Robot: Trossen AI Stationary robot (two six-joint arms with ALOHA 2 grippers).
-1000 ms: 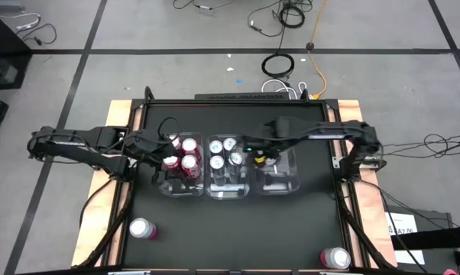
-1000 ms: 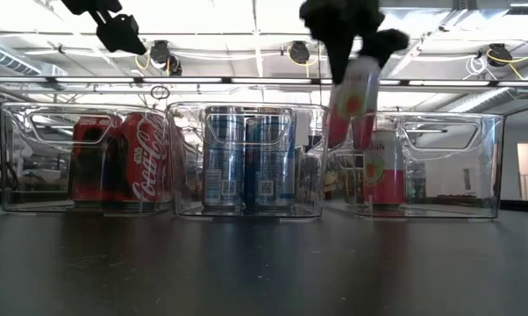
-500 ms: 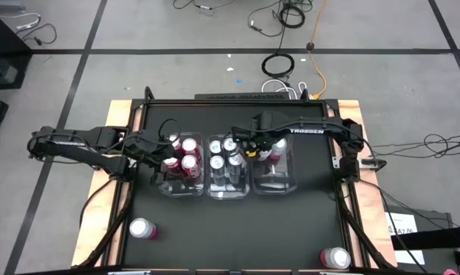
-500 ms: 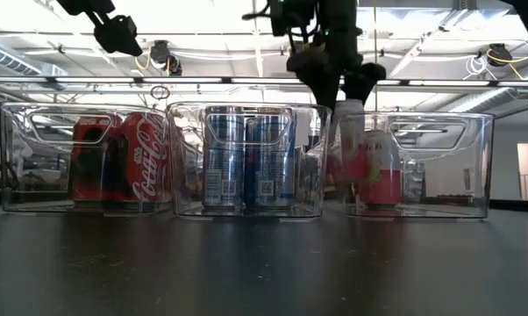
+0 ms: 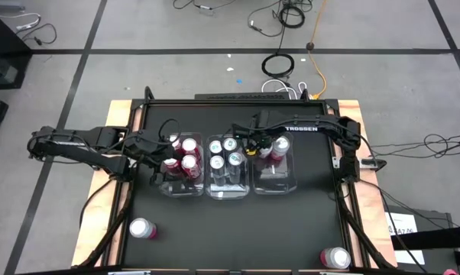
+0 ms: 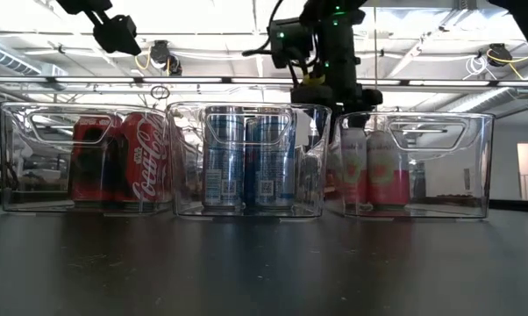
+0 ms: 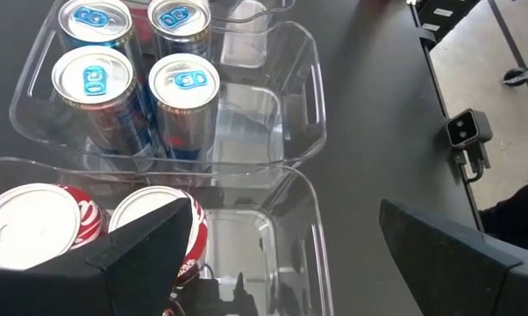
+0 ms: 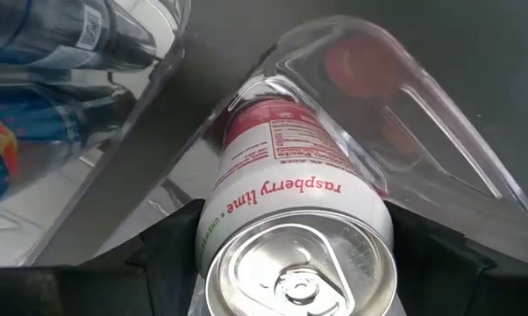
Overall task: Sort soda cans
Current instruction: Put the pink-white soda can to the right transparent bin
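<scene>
The left gripper hangs open above the red-can bin. The right gripper clamps a pink raspberry-lime can, axis upright, lowered inside the right-hand bin just beside another pink can. Release is the right arm's move.

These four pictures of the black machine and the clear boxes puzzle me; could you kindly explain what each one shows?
It is a two-armed robot sorting soda cans at a black table. One camera looks straight down, one looks level across the tabletop, and one sits on each wrist.

Three clear bins stand in a row: red cans in the left bin, blue cans in the middle bin, pink cans in the right bin.

The right end effector is shut on a raspberry lime can, lowered into the right bin. The left end effector hovers open over the red cans.

Two loose cans remain at the table's near edge.
</scene>
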